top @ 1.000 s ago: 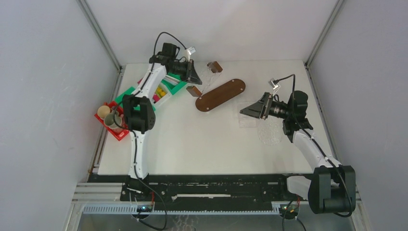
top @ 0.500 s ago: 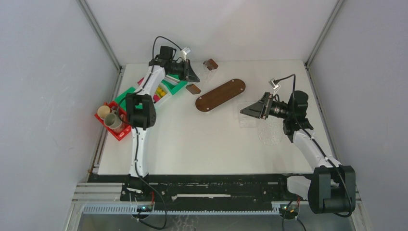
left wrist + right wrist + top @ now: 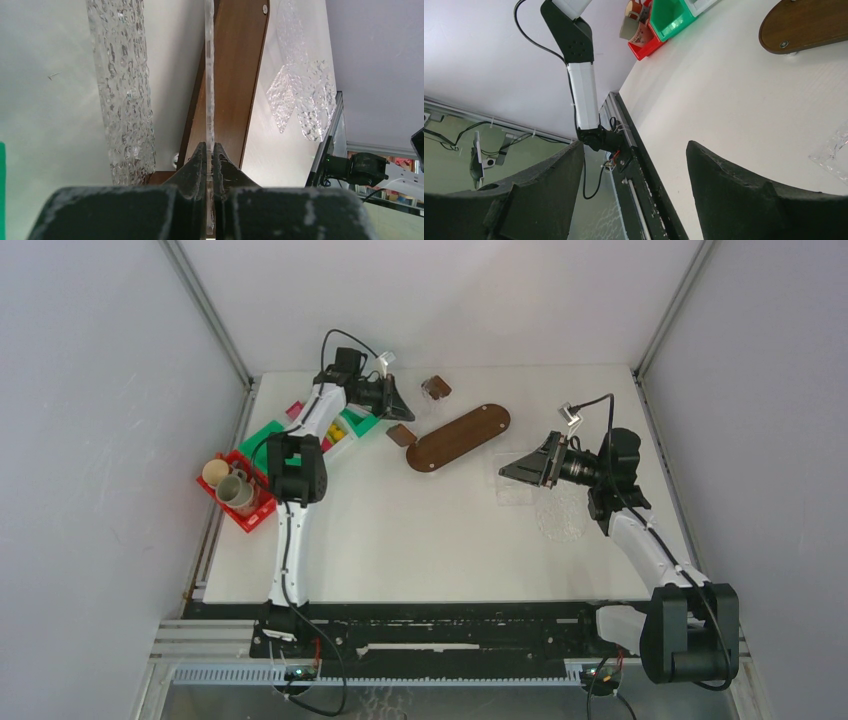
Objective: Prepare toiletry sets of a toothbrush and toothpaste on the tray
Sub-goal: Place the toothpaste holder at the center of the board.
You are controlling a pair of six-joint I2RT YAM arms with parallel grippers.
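My left gripper (image 3: pixel 404 408) (image 3: pixel 210 150) reaches to the far side of the table and is shut on the thin edge of a clear plastic piece (image 3: pixel 209 75) with a brown block (image 3: pixel 435 387) at each end. Its textured clear wall (image 3: pixel 125 90) shows on the left of the left wrist view. The brown oval tray (image 3: pixel 458 437) (image 3: pixel 235 75) (image 3: pixel 804 25) lies just beyond and is bare. Cups (image 3: pixel 232 486) (image 3: pixel 635 27) stand in a red bin at the left edge. Small yellow and pink items (image 3: pixel 333 430) lie in a white bin (image 3: pixel 345 432). No toothbrush shows. My right gripper (image 3: pixel 508 471) (image 3: pixel 634 165) hangs open right of the tray, holding nothing.
Clear textured plastic pieces (image 3: pixel 560 515) (image 3: pixel 300 100) (image 3: pixel 834 155) lie on the white table under and beside my right gripper. The red bin (image 3: pixel 245 515) and the green bin (image 3: pixel 674 20) sit against the left wall. The black rail (image 3: pixel 644 200) runs along the near edge.
My left gripper has come down, carrying the clear piece and its brown blocks with it. The right arm has not moved.
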